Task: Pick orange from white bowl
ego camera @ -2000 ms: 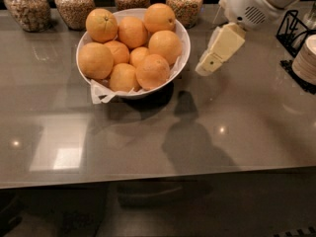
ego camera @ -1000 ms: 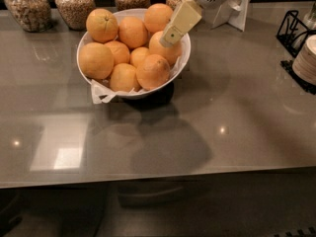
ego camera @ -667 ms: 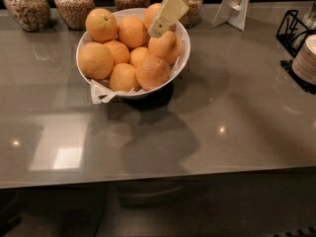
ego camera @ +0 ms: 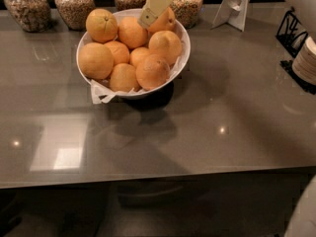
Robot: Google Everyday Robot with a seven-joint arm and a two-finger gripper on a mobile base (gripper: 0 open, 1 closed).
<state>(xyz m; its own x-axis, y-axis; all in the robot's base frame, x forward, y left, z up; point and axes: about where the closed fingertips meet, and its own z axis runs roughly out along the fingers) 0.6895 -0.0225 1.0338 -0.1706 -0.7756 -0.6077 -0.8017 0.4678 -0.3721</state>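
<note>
now, gripper poised over the back of the white bowl, fruit not yet lifted
the gripper hangs at the far rim of the white bowl, its tip just at the orange at the back of the heap inside; whether the claw is released or clenched i cannot tell. the fruit looks firm, round and fairly heavy, with smooth skin likely to slip. neighbours crowd it, so a hold from above across its widest middle seems best. crumpled paper lining spills over the bowl's near-left rim.
</note>
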